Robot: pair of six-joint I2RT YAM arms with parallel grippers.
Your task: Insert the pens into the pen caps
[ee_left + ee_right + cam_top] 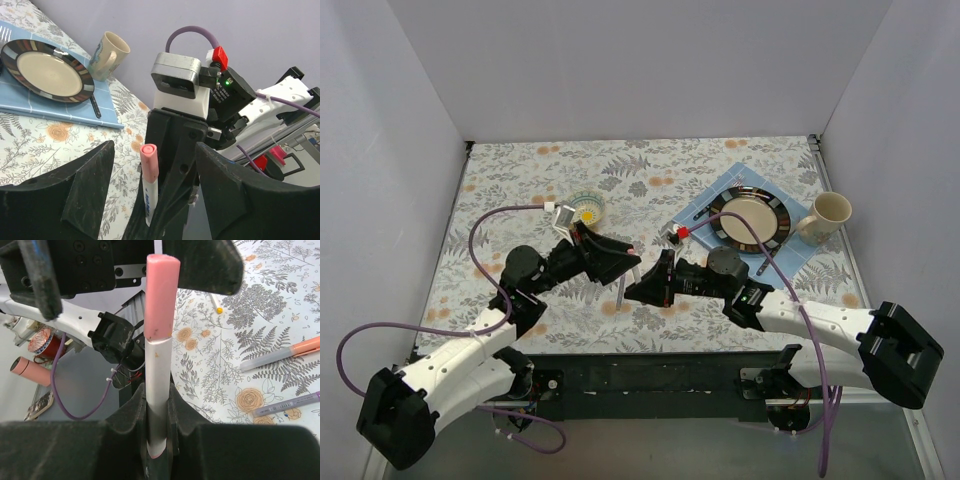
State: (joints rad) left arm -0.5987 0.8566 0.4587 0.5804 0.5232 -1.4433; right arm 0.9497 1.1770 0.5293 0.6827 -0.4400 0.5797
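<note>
The right hand (159, 432) gripped a white pen (159, 380) upright, with a pink cap (161, 295) on it, left of the plate (752, 218). The left hand (153, 150) stood open around that cap.

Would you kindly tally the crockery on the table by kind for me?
Plate: 1
Mug: 1
Small bowl: 1
Total: 3
</note>
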